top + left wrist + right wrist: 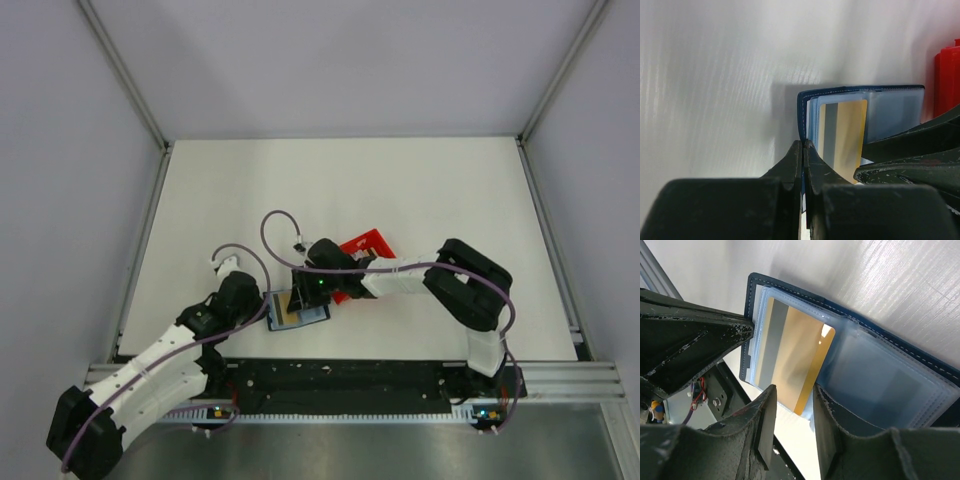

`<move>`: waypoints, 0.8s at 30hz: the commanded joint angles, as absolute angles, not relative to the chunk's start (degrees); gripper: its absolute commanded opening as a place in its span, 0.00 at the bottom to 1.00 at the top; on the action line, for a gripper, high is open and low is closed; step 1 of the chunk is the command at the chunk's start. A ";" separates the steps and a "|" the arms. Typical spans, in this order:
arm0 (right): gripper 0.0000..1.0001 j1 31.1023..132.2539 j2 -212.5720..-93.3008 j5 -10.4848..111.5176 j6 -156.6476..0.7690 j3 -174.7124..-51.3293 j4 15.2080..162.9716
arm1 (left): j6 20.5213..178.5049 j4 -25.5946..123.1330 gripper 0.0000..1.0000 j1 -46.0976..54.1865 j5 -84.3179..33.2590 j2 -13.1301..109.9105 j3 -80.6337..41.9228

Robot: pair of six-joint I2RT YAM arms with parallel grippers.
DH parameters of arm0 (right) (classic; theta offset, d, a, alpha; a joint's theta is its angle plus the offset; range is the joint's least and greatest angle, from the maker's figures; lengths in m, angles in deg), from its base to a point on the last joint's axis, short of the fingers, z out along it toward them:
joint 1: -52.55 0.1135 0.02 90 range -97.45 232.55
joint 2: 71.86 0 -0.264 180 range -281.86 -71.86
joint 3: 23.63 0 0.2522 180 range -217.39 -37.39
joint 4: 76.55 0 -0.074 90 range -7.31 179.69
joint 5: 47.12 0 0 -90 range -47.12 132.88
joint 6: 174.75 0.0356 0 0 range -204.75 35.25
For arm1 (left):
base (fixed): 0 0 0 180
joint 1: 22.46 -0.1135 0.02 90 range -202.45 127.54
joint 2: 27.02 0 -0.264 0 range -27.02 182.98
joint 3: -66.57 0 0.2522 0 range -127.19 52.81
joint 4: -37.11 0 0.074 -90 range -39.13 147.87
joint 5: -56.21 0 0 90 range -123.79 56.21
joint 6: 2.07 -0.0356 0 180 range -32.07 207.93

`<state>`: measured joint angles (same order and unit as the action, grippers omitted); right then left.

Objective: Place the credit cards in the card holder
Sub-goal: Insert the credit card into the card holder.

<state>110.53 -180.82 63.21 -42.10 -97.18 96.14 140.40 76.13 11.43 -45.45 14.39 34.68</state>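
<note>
Card holder (pixel 920 360): it lies open on the table, right under both tools. If its cover slips from the pinch, I judge it would fold or slide away from the push.
Left gripper (pixel 803 150): it is clamped tight on the navy cover edge. The pocket pages spread out ahead of it and to its right.
Right gripper (pixel 794 392): the jaws stand about a quarter open and grip nothing I can see. A corner of the gold card sits just ahead of the fingertips, in line with the gap.
Gold credit card (pixel 790 360): its far end is under the clear sleeve, while its near end lies within the holder's edge, close to the right tool.
Risk, card: it sits at a slant to the pocket, so a straight shove could jam it against the seam or bow it.
Risk, tools: the two sets of fingers work close together, so a sideways correction could knock one against the other.
Room: plain pale walls (pixel 350 60) with metal frame posts, well beyond both tools.
Table (pixel 400 190): matte white and smooth, so it probably offers the holder little grip.
Red bin (pixel 365 248): just behind the right tool.
</note>
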 commanded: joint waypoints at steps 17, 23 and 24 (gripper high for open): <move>0.32 113.46 -182.08 61.61 -48.54 -104.46 97.77 | 139.88 71.70 0.00 11.65 -44.78 13.94 35.15; 0.35 113.28 -179.00 59.66 -50.03 -101.46 99.63 | 139.79 72.58 0.00 11.47 -45.39 13.59 34.62; 0.36 113.11 -178.39 58.97 -50.39 -101.81 97.79 | 139.79 73.37 0.00 11.47 -45.74 13.50 34.36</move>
<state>112.19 -182.83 60.57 -47.91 -101.20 93.56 139.44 75.98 11.28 -47.20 14.35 34.88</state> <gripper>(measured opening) 0.349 0.010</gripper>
